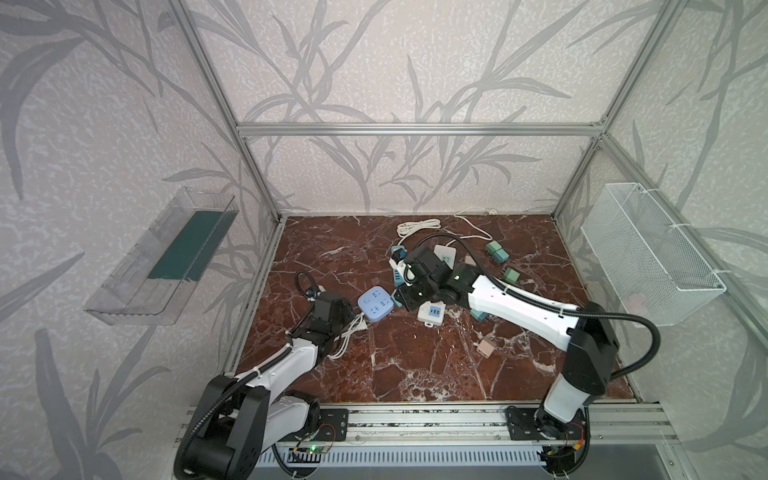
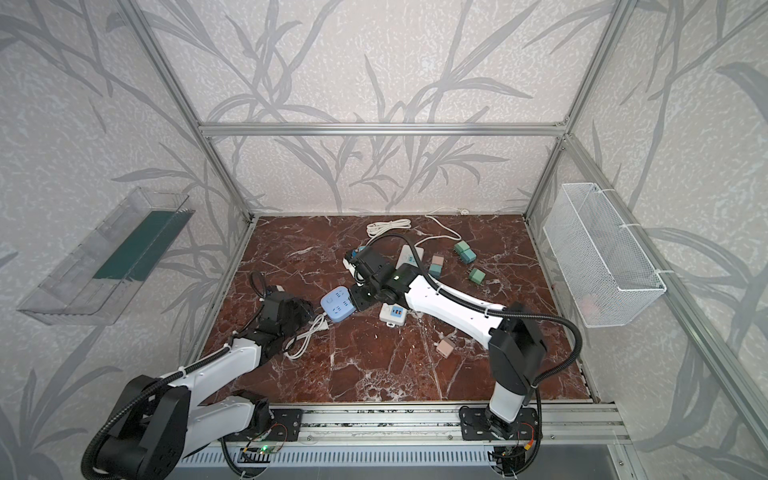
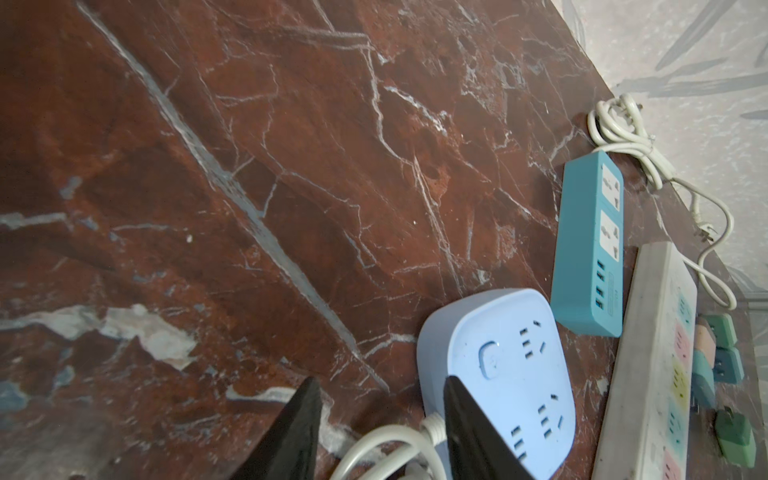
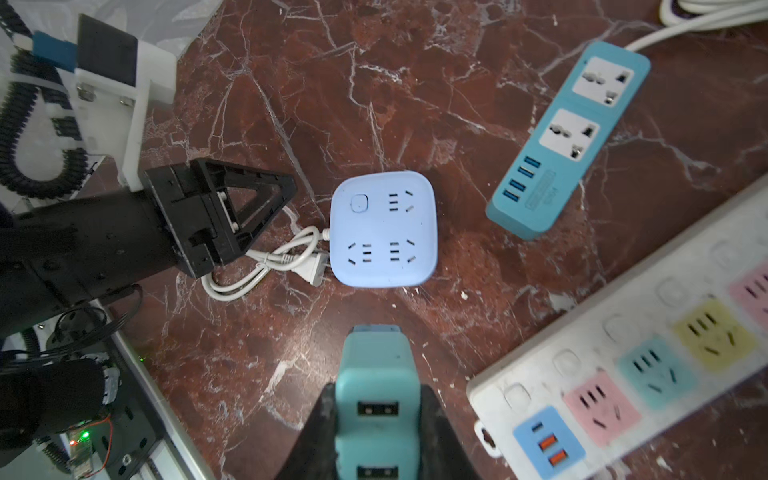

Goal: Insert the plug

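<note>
Far left, the left claw [image 3: 380, 388] sits low with its jaws apart and nothing pinched. The white cord [image 3: 390, 434] just runs through the gap. From above you can't make out that gap at all, only its wrist cam shows it. Right beside it is the pale blue socket block [image 1: 375, 305] on the marble table [image 1: 374, 374]. Just right of the block, the right claw [image 4: 376, 395] is clamped tight on the teal plug [image 4: 376, 374], which isn't in any socket. The prongs are hidden, and in both top views the arm covers most of the plug. The teal power strip [image 4: 569, 141] is mostly buried under the arm from above too. The long white strip [image 4: 582, 336] gets cut off at the frame edge. Further right lie loose green adapters [image 1: 497, 251].
</note>
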Motion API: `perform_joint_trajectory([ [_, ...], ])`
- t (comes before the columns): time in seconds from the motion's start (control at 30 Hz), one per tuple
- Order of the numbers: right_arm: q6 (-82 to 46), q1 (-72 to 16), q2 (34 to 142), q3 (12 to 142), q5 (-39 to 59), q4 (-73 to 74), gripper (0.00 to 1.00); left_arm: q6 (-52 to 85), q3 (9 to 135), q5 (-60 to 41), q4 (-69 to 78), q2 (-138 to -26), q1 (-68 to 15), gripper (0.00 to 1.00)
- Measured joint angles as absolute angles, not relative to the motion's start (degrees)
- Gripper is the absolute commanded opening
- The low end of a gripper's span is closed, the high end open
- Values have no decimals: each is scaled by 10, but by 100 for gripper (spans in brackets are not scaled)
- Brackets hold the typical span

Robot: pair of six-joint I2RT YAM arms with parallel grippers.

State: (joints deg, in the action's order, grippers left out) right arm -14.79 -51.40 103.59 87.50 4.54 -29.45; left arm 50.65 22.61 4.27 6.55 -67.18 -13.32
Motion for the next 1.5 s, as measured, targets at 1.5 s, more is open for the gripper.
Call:
perform_joint_trajectory([
  [1.5,-118,-513,974,813,-65,-310,0,508,463,-290,261,-1080,-171,30],
])
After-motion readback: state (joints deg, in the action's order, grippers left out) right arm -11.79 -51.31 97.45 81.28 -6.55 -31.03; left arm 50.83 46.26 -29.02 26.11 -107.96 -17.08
